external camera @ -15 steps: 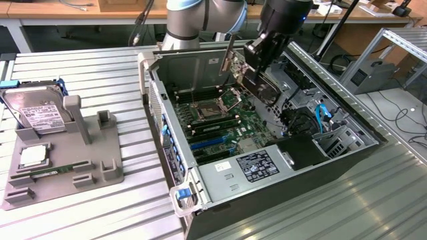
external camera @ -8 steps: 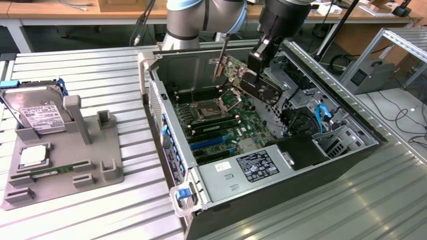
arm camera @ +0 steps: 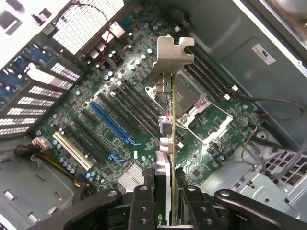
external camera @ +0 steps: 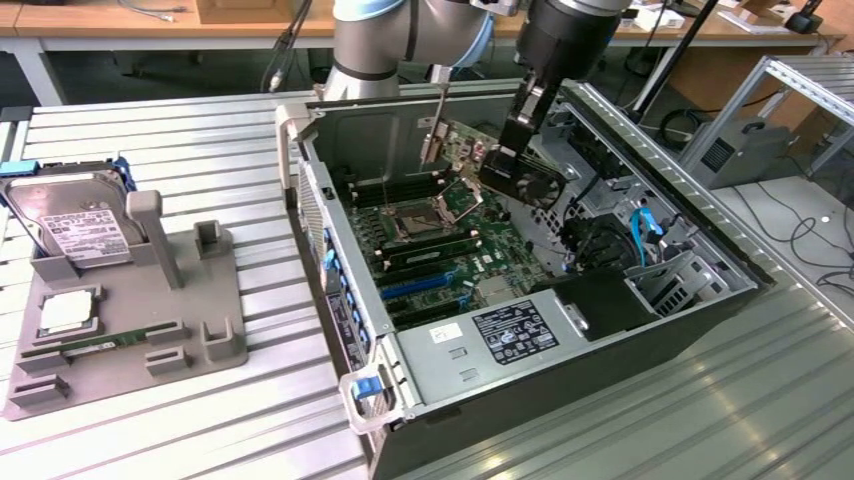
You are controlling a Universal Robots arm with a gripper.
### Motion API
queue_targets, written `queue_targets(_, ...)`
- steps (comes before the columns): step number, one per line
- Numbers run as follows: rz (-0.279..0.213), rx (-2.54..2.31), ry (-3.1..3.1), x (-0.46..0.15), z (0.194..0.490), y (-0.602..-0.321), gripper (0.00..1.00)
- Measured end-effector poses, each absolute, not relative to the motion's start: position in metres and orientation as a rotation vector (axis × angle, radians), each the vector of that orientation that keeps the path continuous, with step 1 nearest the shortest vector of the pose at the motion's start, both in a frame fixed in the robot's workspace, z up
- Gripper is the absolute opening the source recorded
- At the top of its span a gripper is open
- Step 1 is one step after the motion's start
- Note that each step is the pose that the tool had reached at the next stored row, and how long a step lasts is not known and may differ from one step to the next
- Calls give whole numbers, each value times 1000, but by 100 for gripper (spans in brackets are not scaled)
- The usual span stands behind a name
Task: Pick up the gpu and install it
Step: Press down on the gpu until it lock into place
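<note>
Right now my jaws are clamped on the gpu (arm camera: 167, 143), gripping the thin black card by its two flat faces, so I see it edge-on in the wrist view with its silvery bracket (arm camera: 173, 50) at the far end. From the gripper (external camera: 510, 165) the card's long axis runs away from me, out over the green motherboard (arm camera: 100, 110), at a clear slant to the long dark expansion slots; the blue slot (arm camera: 111, 122) lies just off to one side of the card's edge. In the exterior view the card hangs tilted inside the open computer case (external camera: 667, 300), above the board and not yet seated. Outside the case, a hard drive (external camera: 74, 225) stands in the grey holder (external camera: 134, 330) on the ribbed metal surface (external camera: 200, 140).
</note>
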State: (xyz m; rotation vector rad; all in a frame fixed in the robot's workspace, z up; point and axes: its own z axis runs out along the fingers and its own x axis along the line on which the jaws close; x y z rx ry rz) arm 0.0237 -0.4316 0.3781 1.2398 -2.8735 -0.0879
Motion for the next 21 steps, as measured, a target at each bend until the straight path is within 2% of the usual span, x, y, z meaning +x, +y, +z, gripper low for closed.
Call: queue_targets(21,-76,2092,-2304,24,362,-432,27)
